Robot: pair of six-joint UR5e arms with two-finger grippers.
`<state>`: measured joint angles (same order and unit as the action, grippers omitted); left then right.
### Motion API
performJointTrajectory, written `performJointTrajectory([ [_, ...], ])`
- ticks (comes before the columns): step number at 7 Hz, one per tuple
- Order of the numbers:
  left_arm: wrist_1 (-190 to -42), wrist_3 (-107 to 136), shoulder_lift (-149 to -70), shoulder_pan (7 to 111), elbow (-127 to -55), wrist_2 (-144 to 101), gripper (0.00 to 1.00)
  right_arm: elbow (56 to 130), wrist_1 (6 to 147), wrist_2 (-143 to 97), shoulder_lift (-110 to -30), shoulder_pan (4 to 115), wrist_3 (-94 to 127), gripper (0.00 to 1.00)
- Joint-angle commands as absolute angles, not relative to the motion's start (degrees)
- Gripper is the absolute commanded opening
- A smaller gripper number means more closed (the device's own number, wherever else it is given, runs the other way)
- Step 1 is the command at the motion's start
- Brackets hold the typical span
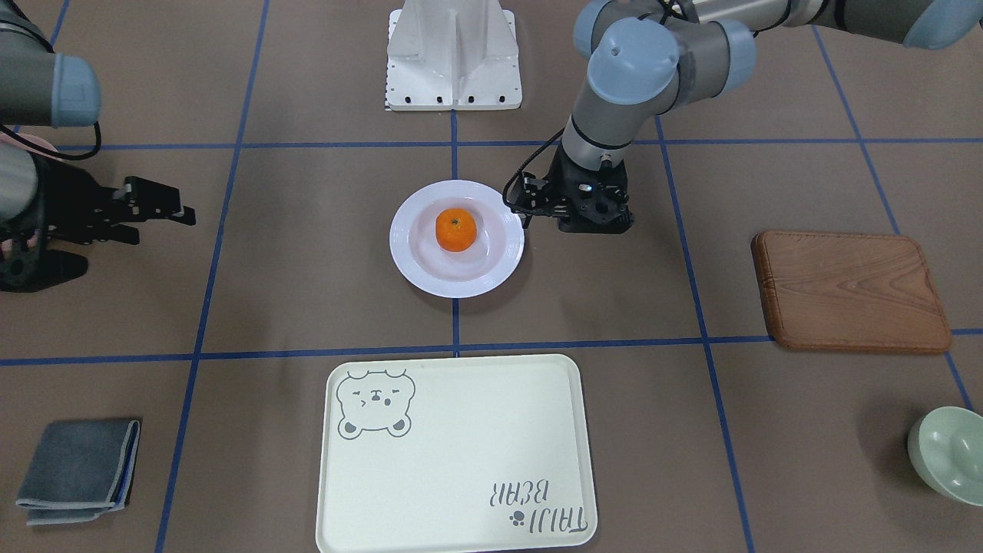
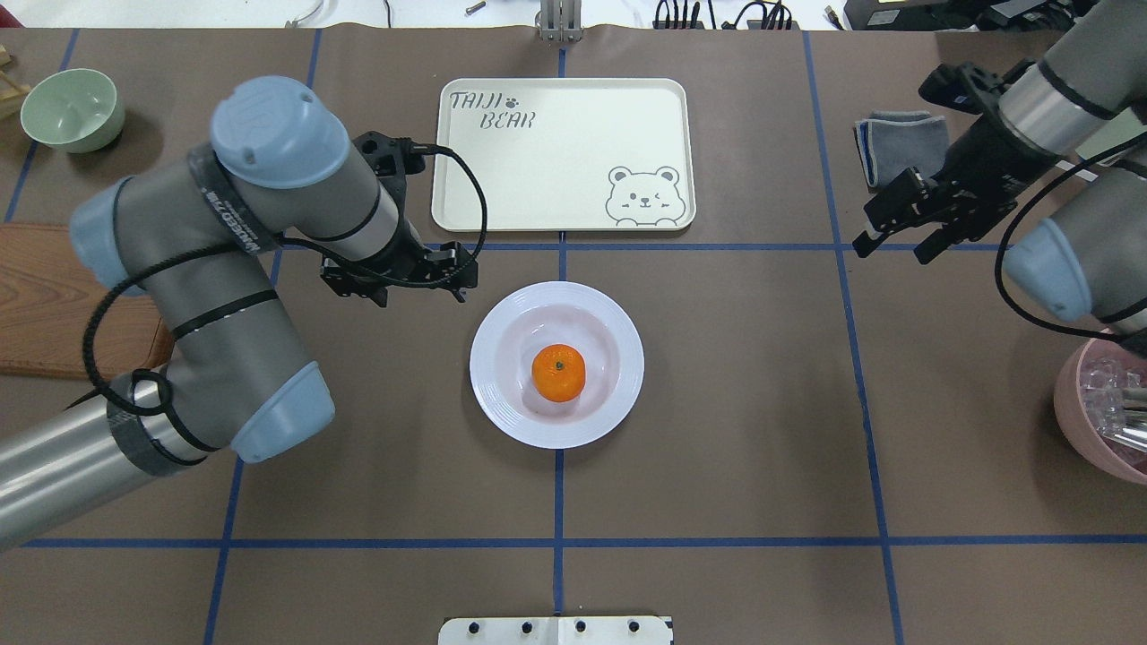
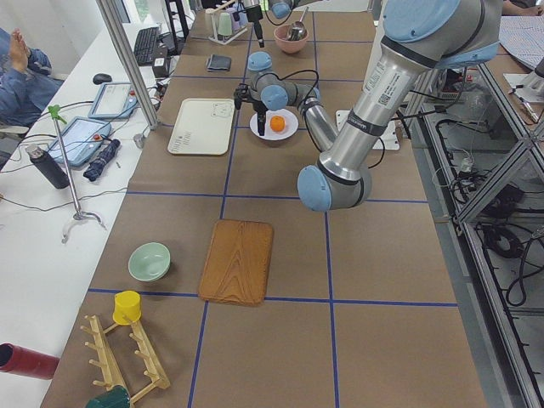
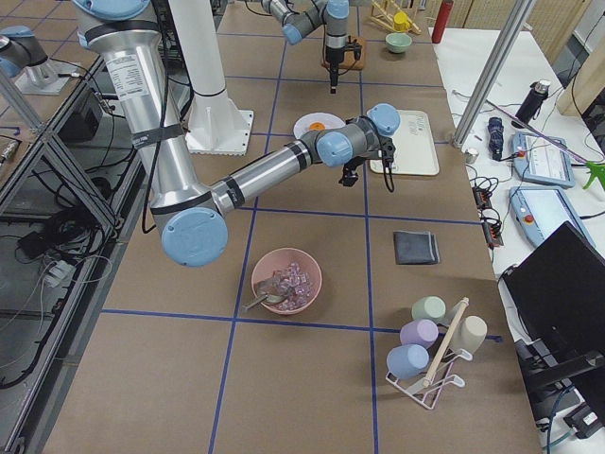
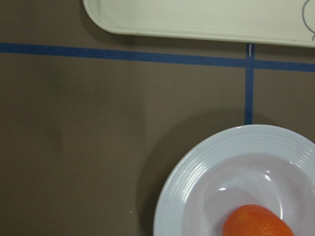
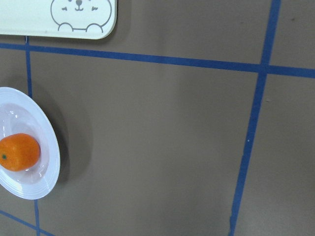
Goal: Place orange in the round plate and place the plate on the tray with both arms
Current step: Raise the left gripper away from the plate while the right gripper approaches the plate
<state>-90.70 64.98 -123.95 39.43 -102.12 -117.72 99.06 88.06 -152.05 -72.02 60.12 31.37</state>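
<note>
- The left jaws, on the left arm (image 2: 224, 269), point down at the surface (image 2: 735, 403) just beside the round plate (image 2: 502, 399), off its rim on the wooden board's side. They stand wide apart.
- The right jaws, on the right arm (image 2: 1039, 98), are spread apart and hold nothing. They hang well away from the plate, near a folded grey cloth (image 2: 905, 143).
- The orange (image 2: 558, 373) sits in the plate's well, stem dot up.
- The plate rests on the surface over a blue tape line, near the tray (image 2: 556, 152) but apart from it.
- A wooden board (image 1: 848, 288), a pale green bowl (image 1: 952, 453) and a pink bowl (image 2: 1089, 421) lie off to the sides.
</note>
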Motion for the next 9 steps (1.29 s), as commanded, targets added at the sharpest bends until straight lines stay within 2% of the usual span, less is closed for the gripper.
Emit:
performJointTrajectory([
  [1,-90.62,64.25,-121.30,43.84,-104.06,-117.77,0.98,88.29,63.06,-151.26,-69.80,56.34,44.54,0.98],
  [2,-90.44,63.55,-120.85,45.34,-104.32,-117.69,0.98,86.59,55.53,-151.09,-69.00,55.73,55.00,0.98],
  [5,-90.53,63.19,-117.60,48.69,-106.61,-117.25,0.98,86.48,45.57,-150.21,-68.38,53.80,68.60,0.99],
  [7,-90.53,63.11,-117.42,50.00,-106.61,-116.98,0.98,86.31,27.42,-137.88,-70.30,44.96,84.02,0.99],
  [9,-90.44,62.84,-117.25,51.23,-106.61,-116.98,0.98,86.40,22.00,-126.72,-70.48,39.14,91.56,0.99],
])
